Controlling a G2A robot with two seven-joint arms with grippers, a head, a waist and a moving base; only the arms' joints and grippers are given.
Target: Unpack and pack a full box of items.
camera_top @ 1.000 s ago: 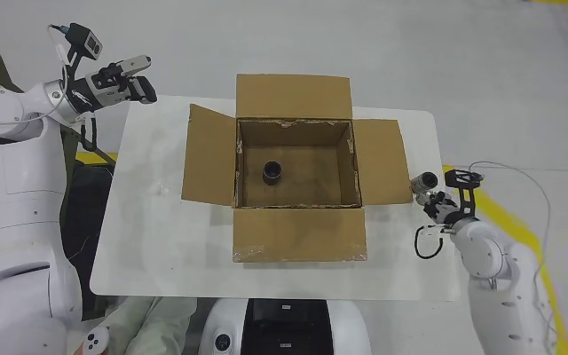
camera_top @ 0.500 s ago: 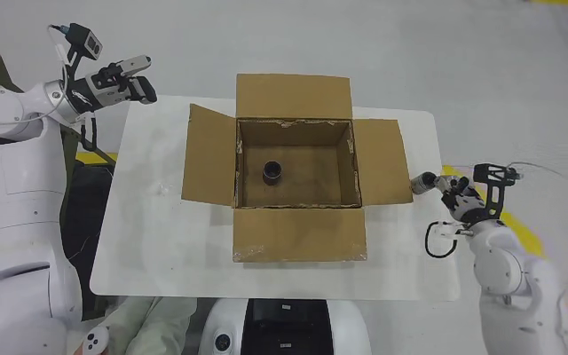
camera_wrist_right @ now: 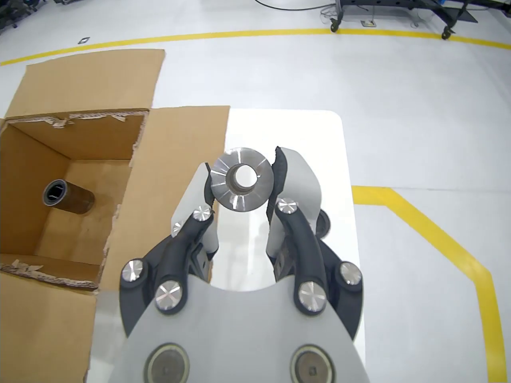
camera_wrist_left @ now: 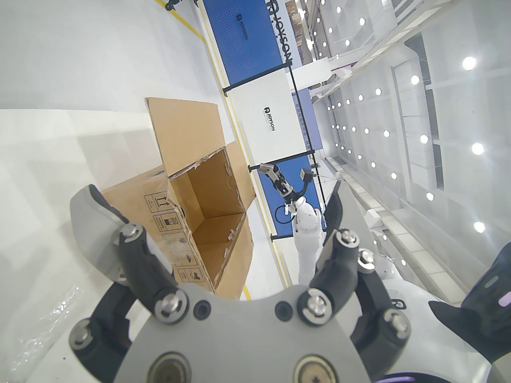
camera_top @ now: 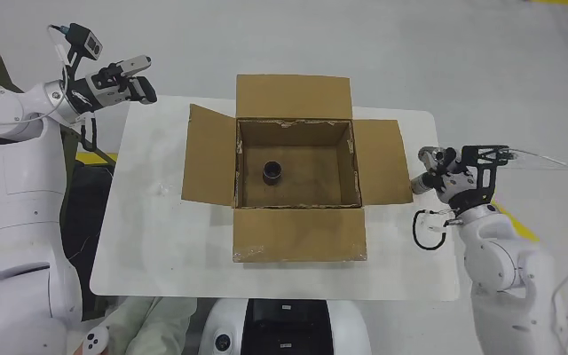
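Note:
An open cardboard box (camera_top: 299,232) stands in the middle of the white table, and a dark cylinder (camera_top: 273,171) stands upright on its floor. The same cylinder (camera_wrist_right: 70,197) shows in the right wrist view. Just off the box's right flap, my right gripper (camera_top: 426,173) is shut on a metal tube, held above the table. My left gripper (camera_top: 142,78) is raised over the table's far left corner, well away from the box. Its fingers (camera_wrist_left: 90,201) are spread wide with nothing between them.
The box's flaps (camera_top: 209,169) lie folded outward on all sides. Bare strips of the white table (camera_top: 142,231) run left and right of the box. Yellow floor lines (camera_wrist_right: 435,237) pass beyond the table's right edge.
The right arm has turned and lifted beside the right flap, with the metal tube still in its gripper. The left arm has not moved.

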